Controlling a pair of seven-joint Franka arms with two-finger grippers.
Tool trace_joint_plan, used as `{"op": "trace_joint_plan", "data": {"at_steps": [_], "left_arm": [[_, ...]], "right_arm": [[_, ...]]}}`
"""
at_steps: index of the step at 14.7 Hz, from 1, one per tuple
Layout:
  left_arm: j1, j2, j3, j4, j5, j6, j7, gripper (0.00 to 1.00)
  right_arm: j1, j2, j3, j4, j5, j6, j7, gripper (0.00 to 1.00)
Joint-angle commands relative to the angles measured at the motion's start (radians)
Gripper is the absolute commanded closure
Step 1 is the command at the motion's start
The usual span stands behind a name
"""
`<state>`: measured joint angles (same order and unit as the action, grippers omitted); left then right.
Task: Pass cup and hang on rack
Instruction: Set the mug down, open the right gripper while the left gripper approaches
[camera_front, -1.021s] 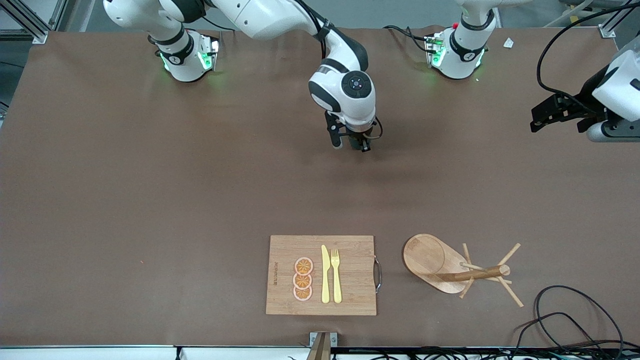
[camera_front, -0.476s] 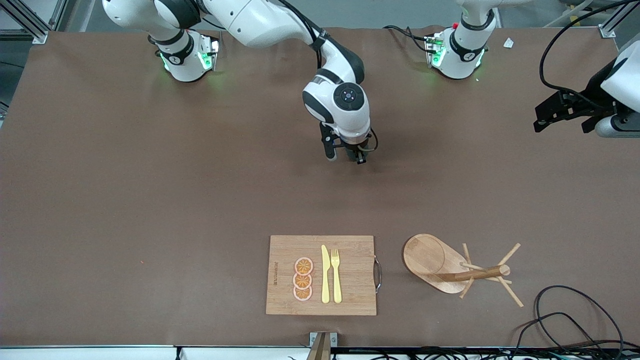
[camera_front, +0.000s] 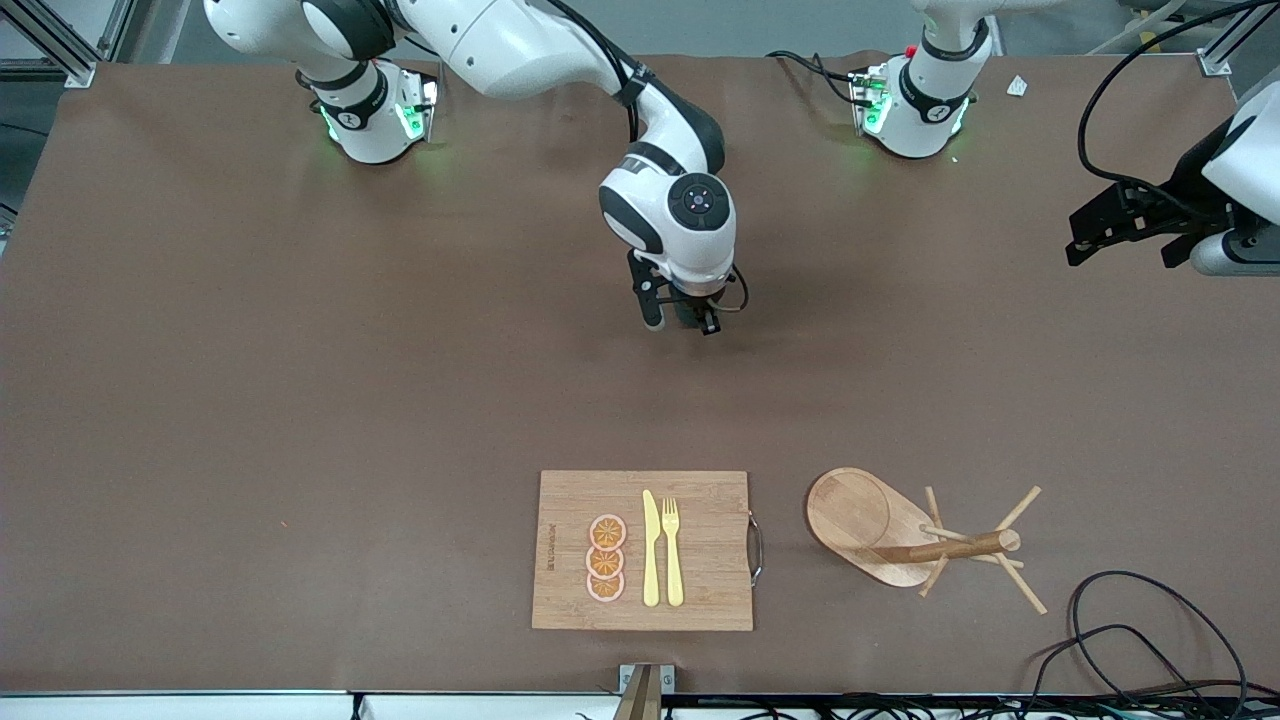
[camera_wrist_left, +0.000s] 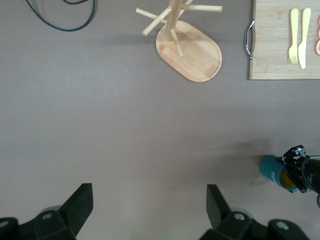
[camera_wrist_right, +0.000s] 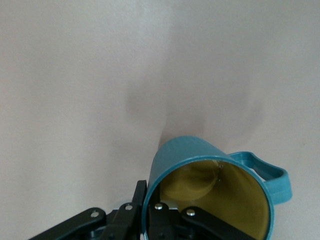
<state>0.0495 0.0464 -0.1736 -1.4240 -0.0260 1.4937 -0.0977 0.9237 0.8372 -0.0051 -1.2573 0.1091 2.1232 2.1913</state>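
Note:
My right gripper (camera_front: 684, 322) hangs over the middle of the table, shut on the rim of the teal cup (camera_wrist_right: 202, 187). One finger is inside the yellow interior and one is outside, and the handle (camera_wrist_right: 272, 176) sticks out sideways. In the front view the wrist hides the cup. The left wrist view shows the cup (camera_wrist_left: 272, 170) in that gripper, just above the table. My left gripper (camera_front: 1120, 240) is open and empty, up in the air at the left arm's end of the table, and its fingers (camera_wrist_left: 80, 197) stand wide apart. The wooden rack (camera_front: 940, 548) (camera_wrist_left: 187, 45) stands near the front edge.
A bamboo cutting board (camera_front: 700, 520) (camera_wrist_left: 280, 55) lies beside the rack, toward the right arm's end. It holds a yellow knife, a yellow fork (camera_front: 672, 560) and orange slices (camera_front: 606, 558). Black cables (camera_front: 1150, 630) loop at the front corner by the left arm's end.
My right arm has carried the cup a little toward the front camera over the table. My left gripper shifted slightly early on, then held still.

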Motion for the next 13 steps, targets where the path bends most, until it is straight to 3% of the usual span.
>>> {"op": "trace_joint_plan", "data": {"at_steps": [1, 7, 8, 11, 13], "left_arm": [[0.004, 0.006, 0.002, 0.019, -0.034, 0.005, -0.005, 0.0], [0.004, 0.004, 0.002, 0.016, -0.032, 0.013, 0.001, 0.0], [0.004, 0.004, 0.002, 0.016, -0.032, 0.013, 0.006, 0.0], [0.004, 0.006, 0.002, 0.014, -0.032, 0.013, 0.006, 0.0], [0.004, 0.004, 0.003, 0.014, -0.034, 0.013, 0.01, 0.0]], "right_arm": [[-0.017, 0.01, 0.011, 0.024, -0.014, -0.016, -0.028, 0.99], [-0.033, 0.01, 0.011, 0.024, -0.014, -0.015, -0.05, 0.98], [-0.032, 0.01, 0.011, 0.024, -0.014, -0.014, -0.05, 0.94], [-0.029, 0.013, 0.011, 0.022, -0.014, -0.011, -0.051, 0.58], [-0.029, 0.013, 0.011, 0.022, -0.014, -0.011, -0.051, 0.49]]}}
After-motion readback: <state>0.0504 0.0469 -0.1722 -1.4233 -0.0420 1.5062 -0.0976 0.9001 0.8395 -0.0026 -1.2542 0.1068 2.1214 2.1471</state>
